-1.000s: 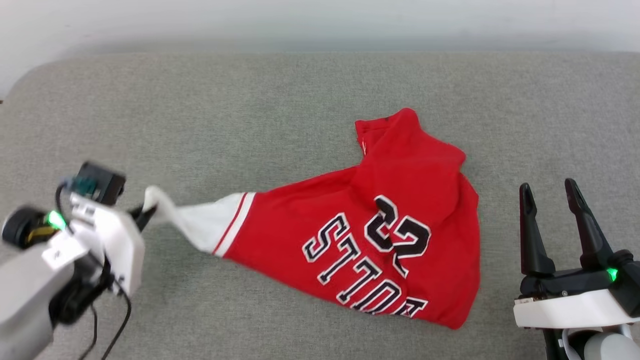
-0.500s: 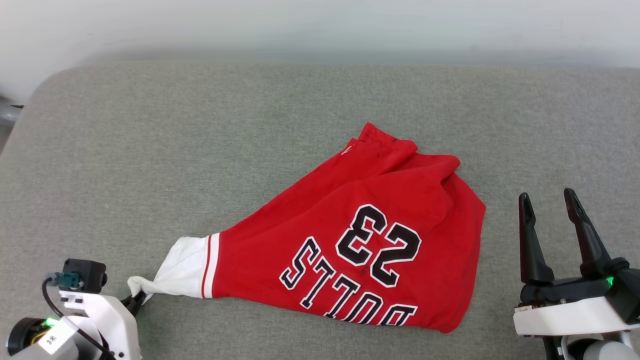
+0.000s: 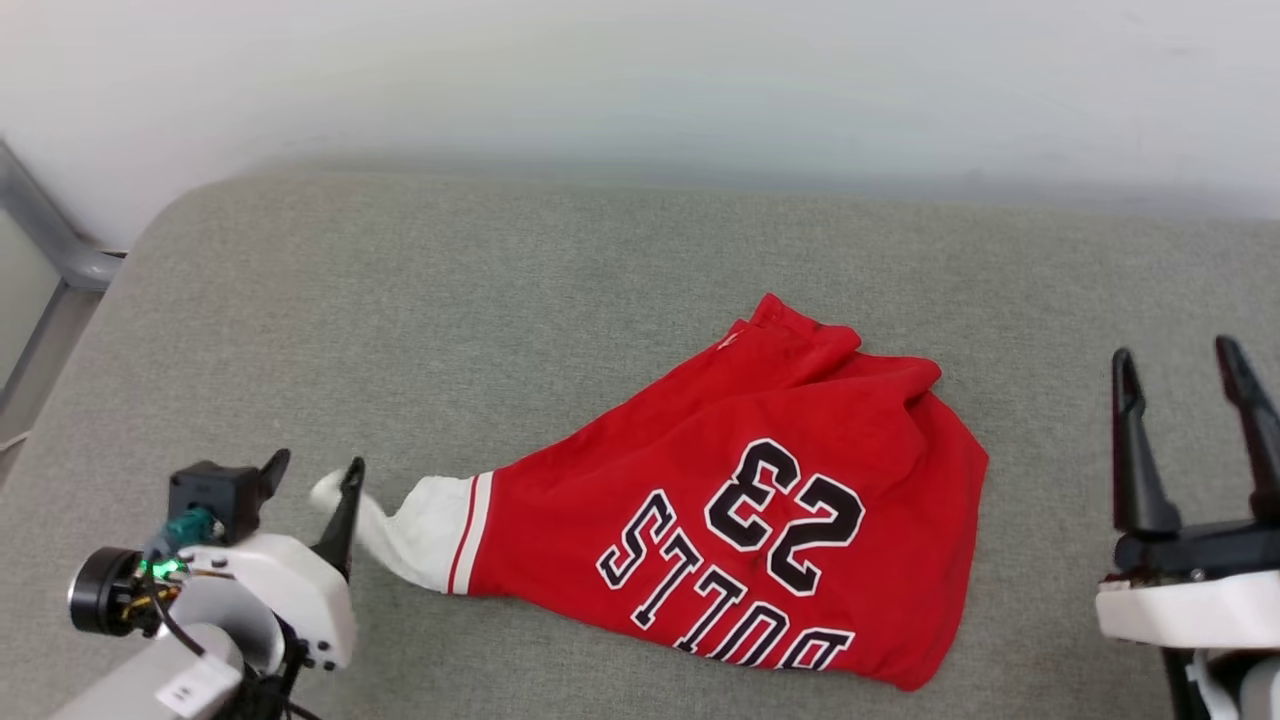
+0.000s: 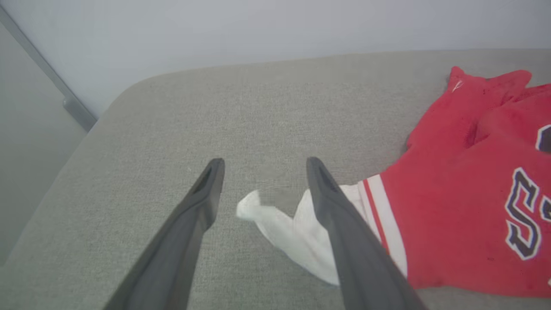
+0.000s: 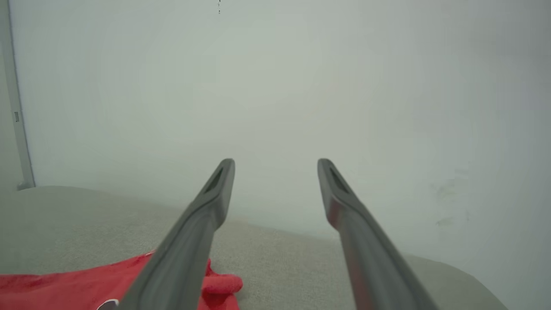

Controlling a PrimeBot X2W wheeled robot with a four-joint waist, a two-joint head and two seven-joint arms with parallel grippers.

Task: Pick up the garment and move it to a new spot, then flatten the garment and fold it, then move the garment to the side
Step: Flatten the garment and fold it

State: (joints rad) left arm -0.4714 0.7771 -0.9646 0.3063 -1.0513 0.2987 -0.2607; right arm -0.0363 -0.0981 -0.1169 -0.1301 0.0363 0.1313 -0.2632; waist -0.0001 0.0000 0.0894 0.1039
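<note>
The garment (image 3: 770, 500), a red jersey with black-and-white lettering, lies crumpled on the grey cushion (image 3: 500, 300), right of centre. Its white sleeve (image 3: 415, 535) with red-white trim stretches left, twisted to a point. My left gripper (image 3: 312, 470) is open at the lower left, and the sleeve tip lies loose between its fingers. In the left wrist view the white sleeve (image 4: 280, 228) rests on the cushion between the spread fingers of the left gripper (image 4: 262, 165). My right gripper (image 3: 1178, 362) stands open at the far right, apart from the garment (image 5: 64, 286), raised above the cushion.
A pale wall (image 3: 640, 80) runs behind the cushion's far edge. A grey metal bar (image 3: 50, 240) stands at the left beyond the cushion's rounded corner. Bare cushion (image 4: 215, 120) extends left of and beyond the garment.
My left gripper has opened and let go of the white sleeve, which now lies slack on the cushion. The head camera has tilted up, shifting the picture. The right gripper stays open.
</note>
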